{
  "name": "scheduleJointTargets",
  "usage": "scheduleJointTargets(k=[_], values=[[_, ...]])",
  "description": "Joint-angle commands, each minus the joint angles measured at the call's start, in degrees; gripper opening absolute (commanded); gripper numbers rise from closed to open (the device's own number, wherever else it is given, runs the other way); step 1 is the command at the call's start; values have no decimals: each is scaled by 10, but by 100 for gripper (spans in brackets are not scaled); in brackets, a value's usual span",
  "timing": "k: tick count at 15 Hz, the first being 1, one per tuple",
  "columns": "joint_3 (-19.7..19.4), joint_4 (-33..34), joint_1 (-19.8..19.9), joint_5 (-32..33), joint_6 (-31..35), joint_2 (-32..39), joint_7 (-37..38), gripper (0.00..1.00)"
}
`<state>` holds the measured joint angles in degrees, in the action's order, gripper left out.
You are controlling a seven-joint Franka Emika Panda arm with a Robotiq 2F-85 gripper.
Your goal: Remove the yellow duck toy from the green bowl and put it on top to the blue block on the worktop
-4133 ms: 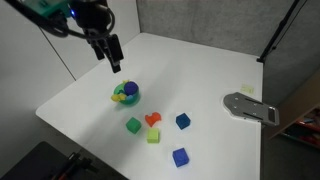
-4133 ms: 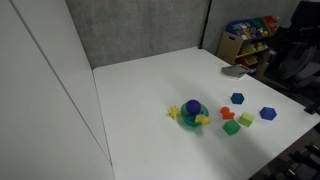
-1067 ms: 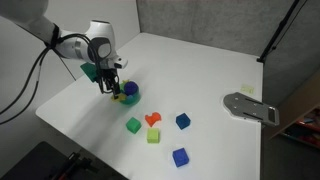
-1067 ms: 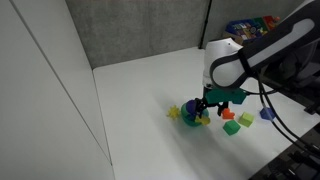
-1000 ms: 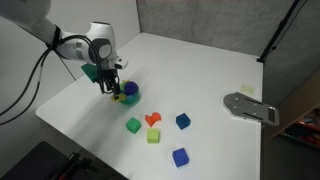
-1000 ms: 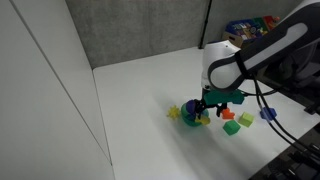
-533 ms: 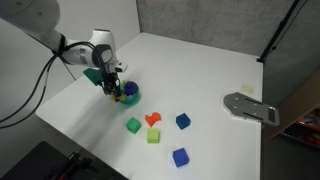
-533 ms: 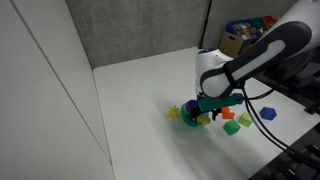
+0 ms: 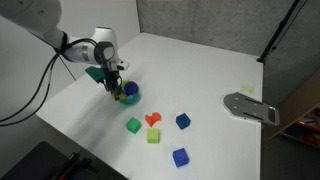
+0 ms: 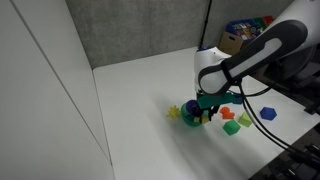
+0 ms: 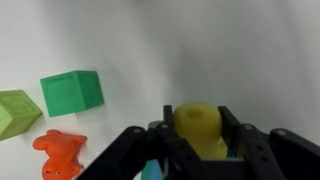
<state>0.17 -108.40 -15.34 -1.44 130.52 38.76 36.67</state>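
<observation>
Edges: in an exterior view the green bowl [image 9: 130, 95] sits on the white surface [image 9: 205, 70] near its edge on the arm's side, and a grey flat object [image 9: 250, 107] lies at the opposite edge, well apart from the bowl.
Open room: bare surface stretches from the bowl to the grey wall [image 10: 140, 30], and a bare strip lies between the bowl and the cubes.
Clutter by the bowl: a green cube [image 9: 133, 125], a red toy [image 9: 153, 119] and a yellow-green cube [image 9: 153, 136] cluster near it; a navy cube [image 9: 183, 121] lies beyond them.
Blue block [image 9: 180, 157]: brighter blue, farthest from the bowl, alone near the front edge, its top bare.
Pincer [image 9: 114, 88]: down at the bowl in both exterior views; in the wrist view its two dark fingers [image 11: 165, 140] press the toy's sides, closed on it.
Yellow duck toy [image 11: 198, 122]: bright yellow, rounded and lumpy, filling the gap between the fingers at the bowl.
</observation>
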Motion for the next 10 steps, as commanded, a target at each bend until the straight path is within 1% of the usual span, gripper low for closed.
scheduleJointTargets(k=[1, 3, 5, 10], values=[[-4, -1, 1, 4, -24, -36, -11, 22], [1, -6, 8, -2, -30, -61, -20, 19], [5, -10, 14, -8, -41, -88, -31, 19], [-7, -5, 33, 0, -85, -137, -32, 18]])
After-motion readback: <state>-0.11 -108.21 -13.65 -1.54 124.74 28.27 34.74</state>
